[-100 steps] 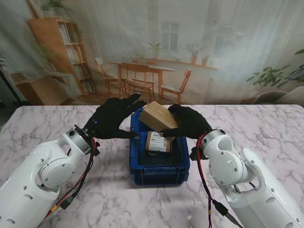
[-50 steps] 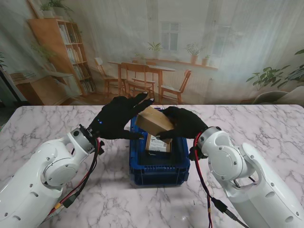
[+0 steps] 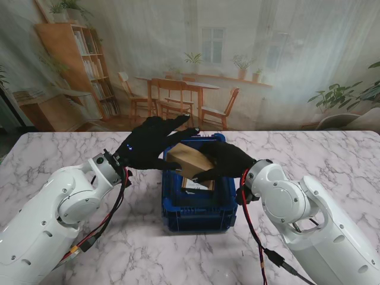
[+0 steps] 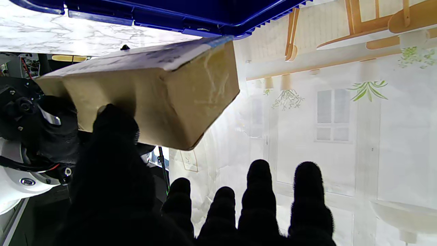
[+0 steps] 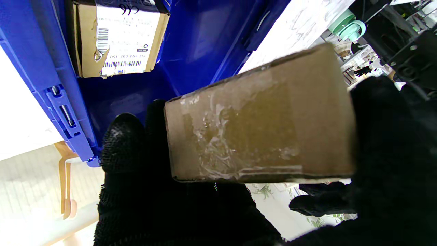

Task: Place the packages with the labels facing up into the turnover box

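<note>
At frame centre, the right hand (image 3: 228,161) grasped the tilted package (image 3: 189,160) over the turnover box (image 3: 199,208); left hand (image 3: 151,144) stayed splayed, thumb touching. Slipping risked landing label-down.

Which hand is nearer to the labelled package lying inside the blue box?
Right. The right hand hangs directly over the labelled package; the left hand reaches over the far left part of the blue box.

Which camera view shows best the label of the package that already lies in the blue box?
The right wrist view: the label faces the camera, barcodes visible, on the package in the turnover box. In the stand view only a strip shows beneath the held package. The left wrist view does not show it.
</note>
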